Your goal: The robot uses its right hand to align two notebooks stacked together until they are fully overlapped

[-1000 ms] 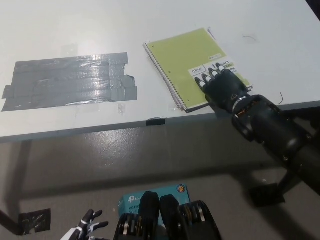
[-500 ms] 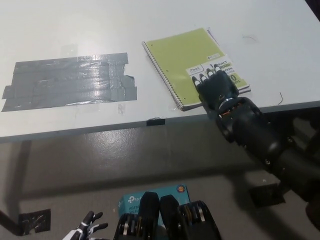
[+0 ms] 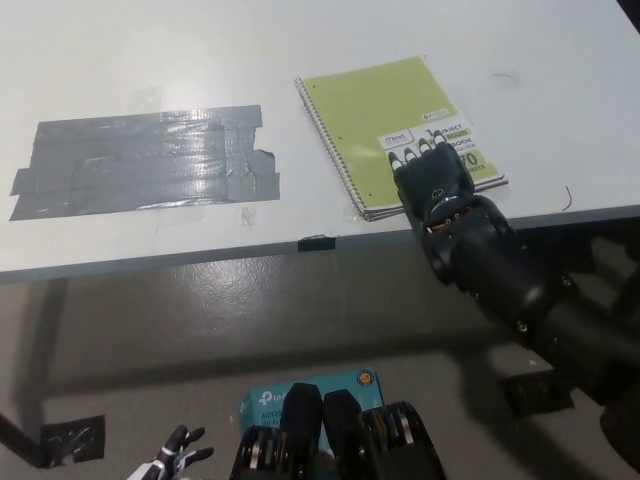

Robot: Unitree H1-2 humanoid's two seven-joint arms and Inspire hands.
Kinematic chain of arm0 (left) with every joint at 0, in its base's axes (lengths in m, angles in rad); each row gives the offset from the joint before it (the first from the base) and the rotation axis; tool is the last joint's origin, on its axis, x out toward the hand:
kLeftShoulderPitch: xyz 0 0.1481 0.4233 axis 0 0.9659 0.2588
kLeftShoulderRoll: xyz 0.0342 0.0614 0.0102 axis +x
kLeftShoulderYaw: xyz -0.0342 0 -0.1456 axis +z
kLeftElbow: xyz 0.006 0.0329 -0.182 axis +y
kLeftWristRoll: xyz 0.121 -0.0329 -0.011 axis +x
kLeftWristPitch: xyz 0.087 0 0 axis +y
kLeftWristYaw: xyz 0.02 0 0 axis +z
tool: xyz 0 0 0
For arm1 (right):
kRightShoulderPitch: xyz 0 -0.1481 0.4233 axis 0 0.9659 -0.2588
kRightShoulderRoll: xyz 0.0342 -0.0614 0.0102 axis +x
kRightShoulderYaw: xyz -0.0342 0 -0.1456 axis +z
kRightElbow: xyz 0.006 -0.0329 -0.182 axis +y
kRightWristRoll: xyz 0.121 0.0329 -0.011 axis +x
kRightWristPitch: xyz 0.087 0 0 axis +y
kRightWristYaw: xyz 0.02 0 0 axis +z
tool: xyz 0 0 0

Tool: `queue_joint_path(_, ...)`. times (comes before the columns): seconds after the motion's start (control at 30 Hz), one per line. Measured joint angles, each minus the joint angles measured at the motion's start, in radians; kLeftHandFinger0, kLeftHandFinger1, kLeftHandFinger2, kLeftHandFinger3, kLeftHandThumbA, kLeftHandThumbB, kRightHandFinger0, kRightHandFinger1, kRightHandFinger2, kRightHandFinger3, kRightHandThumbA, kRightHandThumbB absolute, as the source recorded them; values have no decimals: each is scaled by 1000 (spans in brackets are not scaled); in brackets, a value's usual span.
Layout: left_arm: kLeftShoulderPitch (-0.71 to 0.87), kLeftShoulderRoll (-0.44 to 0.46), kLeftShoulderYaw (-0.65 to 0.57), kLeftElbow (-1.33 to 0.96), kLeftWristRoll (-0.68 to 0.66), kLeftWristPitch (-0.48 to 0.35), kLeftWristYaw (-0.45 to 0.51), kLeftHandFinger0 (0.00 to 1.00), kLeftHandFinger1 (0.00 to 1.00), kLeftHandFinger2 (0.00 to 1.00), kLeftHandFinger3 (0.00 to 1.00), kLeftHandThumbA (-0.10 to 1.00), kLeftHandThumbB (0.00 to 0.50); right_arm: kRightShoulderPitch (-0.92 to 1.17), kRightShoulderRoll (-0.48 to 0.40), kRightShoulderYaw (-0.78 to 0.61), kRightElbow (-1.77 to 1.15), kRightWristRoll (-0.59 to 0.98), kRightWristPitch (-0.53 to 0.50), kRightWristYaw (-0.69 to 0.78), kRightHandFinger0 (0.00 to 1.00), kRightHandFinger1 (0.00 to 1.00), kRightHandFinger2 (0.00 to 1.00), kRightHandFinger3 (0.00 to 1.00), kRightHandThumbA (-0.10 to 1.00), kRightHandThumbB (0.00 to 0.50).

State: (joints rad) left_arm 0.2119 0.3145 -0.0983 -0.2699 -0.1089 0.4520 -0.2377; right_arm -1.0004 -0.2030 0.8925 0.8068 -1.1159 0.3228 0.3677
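Notebooks point(image 3: 395, 120) with a lime-green cover on top lie stacked near the front edge of the white counter point(image 3: 300, 50), toward its right end, spiral binding on the left; only a thin sliver of the lower one shows at the edges. The black right hand point(image 3: 432, 180) rests flat on the middle of their front edge, fingers point(image 3: 415, 153) extended, gripping nothing. Grey tape patch point(image 3: 145, 160) covers the counter's left part. The white left hand point(image 3: 172, 458) hangs low below the counter, fingers spread, empty.
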Motion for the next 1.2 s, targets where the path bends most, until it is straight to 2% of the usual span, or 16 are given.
queue_joint_path(0.13, 2, -1, 0, 0, -1, 0, 0, 723, 735, 937, 1000, 1000, 500, 2, 0, 0, -5, 0, 14, 11, 1000, 1000, 1000, 1000, 1000, 457)
queue_joint_path(0.23, 3, -1, 0, 0, -1, 0, 0, 668, 715, 942, 1000, 1000, 500, 3, -1, 0, -6, 0, 16, 15, 1000, 1000, 1000, 1000, 1000, 466)
queue_joint_path(0.27, 3, -1, 0, -1, -1, 0, 0, 724, 744, 936, 1000, 1000, 500, 3, -1, 0, -6, 0, 16, 16, 1000, 1000, 1000, 1000, 1000, 460)
queue_joint_path(0.3, 3, -1, 0, -1, -1, 0, 0, 736, 732, 920, 1000, 1000, 500, 3, -2, 0, -6, 0, 14, 16, 1000, 1000, 1000, 1000, 1000, 460)
queue_joint_path(0.37, 3, -1, 0, -1, -1, 0, 0, 747, 723, 902, 1000, 1000, 500, 3, -4, 1, -7, -1, 11, 12, 1000, 1000, 1000, 1000, 1000, 461)
queue_joint_path(0.4, 4, -1, 0, -1, -1, 0, 0, 753, 722, 889, 1000, 1000, 500, 4, -5, 2, -7, -1, 9, 8, 1000, 1000, 1000, 1000, 1000, 442)
queue_joint_path(0.5, 5, -2, 0, -1, -1, 0, 0, 756, 719, 883, 1000, 1000, 500, 8, -15, -5, -27, 0, -3, -5, 1000, 1000, 1000, 1000, 1000, 432)
queue_joint_path(0.6, 9, -2, 1, -1, 0, 0, 0, 755, 721, 864, 1000, 1000, 500, 10, -29, -20, -38, 6, -31, -18, 1000, 1000, 1000, 1000, 1000, 477)
queue_joint_path(0.67, 12, -2, 1, -1, 0, 0, 0, 761, 728, 860, 1000, 1000, 500, 9, -34, -29, -37, 11, -52, -22, 1000, 1000, 1000, 1000, 1000, 486)
queue_joint_path(0.77, 15, -2, 0, 0, 0, -1, 0, 798, 744, 874, 1000, 1000, 500, -2, -41, -44, -32, 18, -84, -30, 1000, 1000, 1000, 1000, 1000, 458)
queue_joint_path(0.87, 17, -1, 0, 1, 1, -1, 0, 842, 733, 861, 1000, 1000, 500, -21, -49, -58, -19, 32, -129, -45, 1000, 1000, 1000, 1000, 1000, 465)
queue_joint_path(0.93, 22, -1, 0, 1, 1, -2, 0, 825, 716, 841, 1000, 1000, 500, -46, -53, -68, 0, 40, -157, -52, 1000, 1000, 1000, 1000, 1000, 477)
queue_joint_path(1.0, 28, -2, 0, 3, 1, -2, 0, 818, 697, 820, 1000, 1000, 500, -76, -55, -76, 17, 45, -186, -63, 1000, 1000, 1000, 1000, 1000, 467)
queue_joint_path(1.1, 37, -2, 0, 9, 0, -4, 0, 691, 655, 780, 1000, 1000, 500, -112, -58, -99, 19, 53, -219, -79, 1000, 1000, 1000, 1000, 1000, 449)
queue_joint_path(1.2, 46, -3, 1, 11, 1, -5, 1, 760, 688, 787, 1000, 1000, 500, -160, -58, -120, 21, 60, -245, -89, 1000, 1000, 1000, 1000, 1000, 435)
